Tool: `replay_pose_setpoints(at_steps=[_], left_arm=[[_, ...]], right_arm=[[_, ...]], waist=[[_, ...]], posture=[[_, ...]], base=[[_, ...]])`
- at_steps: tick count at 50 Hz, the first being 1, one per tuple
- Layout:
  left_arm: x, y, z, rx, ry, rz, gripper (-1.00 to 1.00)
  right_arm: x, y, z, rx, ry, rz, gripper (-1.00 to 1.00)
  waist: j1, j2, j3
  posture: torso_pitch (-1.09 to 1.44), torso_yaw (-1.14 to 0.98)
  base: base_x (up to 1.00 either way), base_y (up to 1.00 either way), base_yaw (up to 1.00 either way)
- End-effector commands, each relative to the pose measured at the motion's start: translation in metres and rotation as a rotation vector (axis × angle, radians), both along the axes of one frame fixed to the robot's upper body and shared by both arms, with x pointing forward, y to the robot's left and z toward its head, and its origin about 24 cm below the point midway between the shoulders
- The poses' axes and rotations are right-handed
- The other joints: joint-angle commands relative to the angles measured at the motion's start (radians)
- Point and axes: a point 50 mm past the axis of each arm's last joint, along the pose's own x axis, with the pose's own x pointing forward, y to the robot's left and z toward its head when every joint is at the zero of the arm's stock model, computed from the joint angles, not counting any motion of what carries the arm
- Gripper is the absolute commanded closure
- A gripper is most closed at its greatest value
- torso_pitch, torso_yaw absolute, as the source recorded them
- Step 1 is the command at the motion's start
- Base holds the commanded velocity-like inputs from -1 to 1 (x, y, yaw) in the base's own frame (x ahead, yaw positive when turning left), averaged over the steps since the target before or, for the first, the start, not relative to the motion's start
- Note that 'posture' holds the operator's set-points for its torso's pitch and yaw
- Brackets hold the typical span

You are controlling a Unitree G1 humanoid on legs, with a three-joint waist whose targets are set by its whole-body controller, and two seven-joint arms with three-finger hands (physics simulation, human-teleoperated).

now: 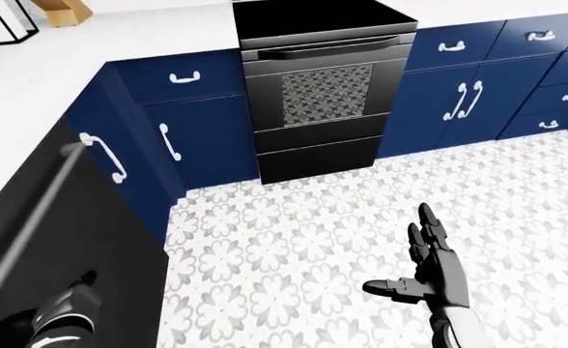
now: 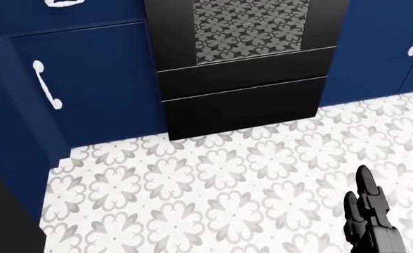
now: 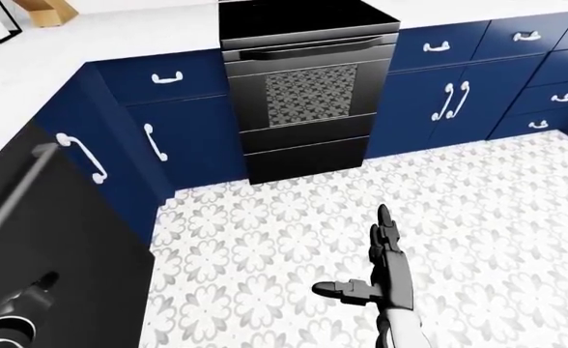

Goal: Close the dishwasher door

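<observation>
Dishwasher door [image 1: 62,239], a flat black panel with a thin bar handle, fills the lower left of my left-eye view, against the navy cabinets [image 1: 202,138]. My right hand [image 1: 427,274] hangs over the patterned floor [image 1: 294,239], fingers spread and empty. My left hand [image 1: 57,319] shows only partly before the panel; its grip I cannot tell.

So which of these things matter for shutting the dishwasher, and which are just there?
For the job: black dishwasher door, left robot hand, right robot hand.
Just there: oven, blue cabinets, tiled floor.
</observation>
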Motion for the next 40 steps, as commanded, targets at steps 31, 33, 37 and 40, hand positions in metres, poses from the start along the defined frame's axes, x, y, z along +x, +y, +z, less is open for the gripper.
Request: replay_pose_setpoints(at_steps=[31,33,37,40], left_arm=[[0.001,0.041,0.052,0.17,-0.079,0.069,-1.0],[0.0,0.042,0.053,0.171,-0.08,0.072,-1.0],[-0.002,0.045,0.056,0.172,-0.082,0.081,-1.0],[-0.003,0.047,0.057,0.171,-0.085,0.087,-1.0]], right_arm=[[0.003,0.001,0.013,-0.016,-0.08,0.006,-1.0],[0.003,0.001,0.014,-0.017,-0.08,0.005,-1.0],[0.003,0.001,0.016,-0.017,-0.084,0.006,-1.0],[0.003,0.001,0.016,-0.017,-0.084,0.006,-1.0]], waist=[[0.001,0.005,-0.012],[0.001,0.004,-0.012],[0.001,0.003,-0.012],[0.0,0.002,-0.012]], posture=[[0.0,0.0],[0.0,0.0],[0.0,0.0],[0.0,0.0]], base=[[0.0,0.0,0.0],[0.0,0.0,0.0],[0.0,0.0,0.0],[0.0,0.0,0.0]])
